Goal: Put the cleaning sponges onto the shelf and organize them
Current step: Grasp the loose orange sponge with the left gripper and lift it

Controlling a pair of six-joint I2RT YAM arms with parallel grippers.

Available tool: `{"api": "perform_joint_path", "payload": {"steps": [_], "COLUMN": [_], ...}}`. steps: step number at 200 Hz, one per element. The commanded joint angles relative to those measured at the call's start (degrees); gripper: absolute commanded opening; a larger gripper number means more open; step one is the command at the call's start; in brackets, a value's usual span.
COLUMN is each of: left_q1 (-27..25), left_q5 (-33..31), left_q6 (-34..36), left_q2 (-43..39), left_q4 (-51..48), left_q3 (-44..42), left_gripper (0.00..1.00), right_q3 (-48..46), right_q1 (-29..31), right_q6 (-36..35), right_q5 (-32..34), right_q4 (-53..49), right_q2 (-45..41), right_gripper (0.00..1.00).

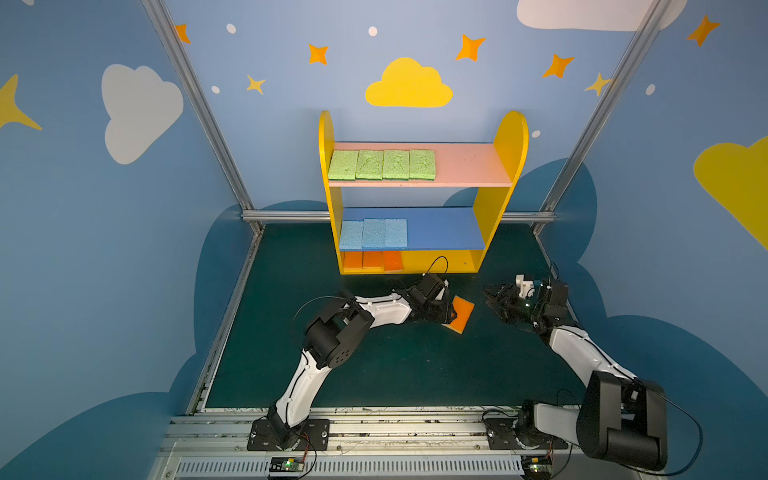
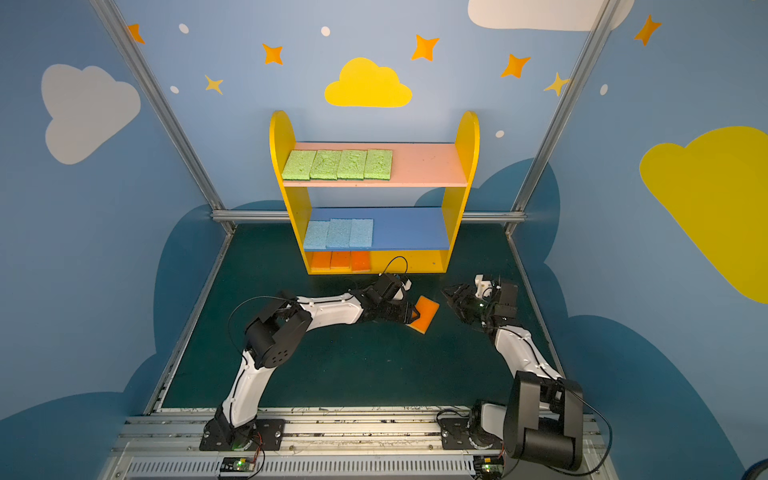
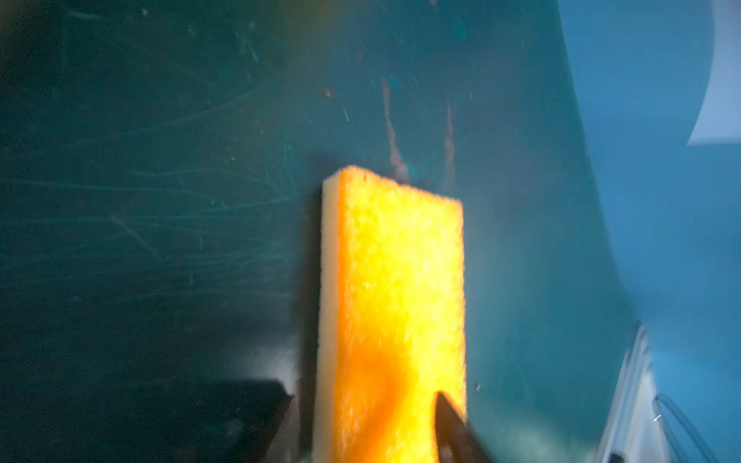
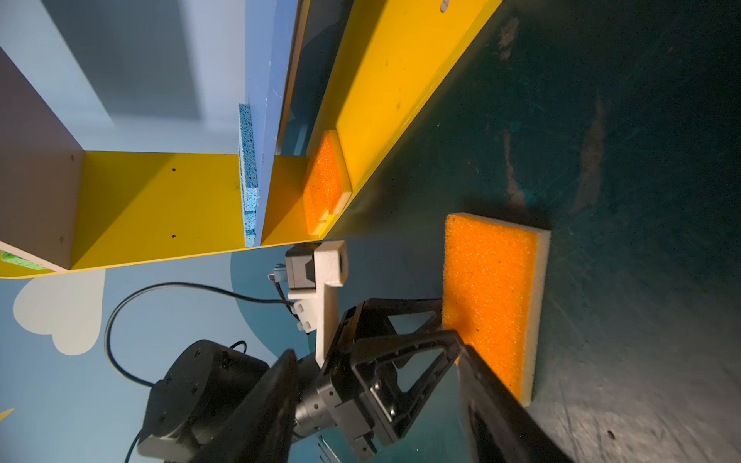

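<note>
Left claw [image 3: 363,401] straddles end of orange sponge [image 3: 401,280], grip unclear; right claw [image 1: 487,297] open nearby.

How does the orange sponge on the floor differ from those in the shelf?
The floor sponge lies alone and askew on the green mat; the shelf sponges sit three abreast, squared up, on the yellow base. The left pincer straddles the floor sponge; nothing touches the shelf sponges. Both are orange over a pale layer.

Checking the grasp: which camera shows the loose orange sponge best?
The right wrist view: the orange sponge is sharp and almost whole, pale layer included. The left wrist view is close but blurred and cropped; in both top views it is small, partly behind the left gripper.
</note>
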Motion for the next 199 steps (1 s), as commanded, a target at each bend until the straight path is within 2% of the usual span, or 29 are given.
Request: {"api": "perform_joint_path", "payload": {"steps": [1, 24, 58, 100, 130, 157, 199], "left_q1": [-0.5, -0.4, 0.9, 6.4, 11.2, 15.1, 18.3], "left_q5": [2.3, 1.2, -2.6, -4.5, -4.0, -2.1, -0.1], "left_q6": [-0.8, -1.6, -2.7, -4.9, -5.8, -6.8, -7.4], "left_q2": [1.9, -0.8, -10.6, -25.1, -32.4, -36.2, -39.8], "left_q4": [-0.1, 1.9, 5.4, 11.0, 12.7, 14.3, 14.8], "left_q3": [0.3, -3.0, -12.5, -27.5, -34.4, -38.5, -41.1], "left_gripper": [0.30, 0.20, 0.14, 0.14, 0.16, 0.16, 0.17], "right_q3": [-0.4, -0.4, 1.3, 5.9, 9.8, 12.7, 16.7], "right_q1": [-0.2, 0.0, 3.4, 14.2, 23.2, 29.3, 34.8], "right_q6": [-0.1, -0.4, -1.8, -2.2, -1.5, 1.4, 3.9], "right_q5": [-0.7, -0.4, -0.4, 1.7, 2.3, -1.0, -3.0], "right_q4": [1.3, 1.3, 0.6, 0.5, 2.5, 9.1, 15.7], "right_q2": [-0.8, -1.2, 0.0, 5.2, 10.9, 17.4, 25.2], "right_gripper": [0.63, 0.63, 0.63, 0.62, 0.54, 0.48, 0.51]}}
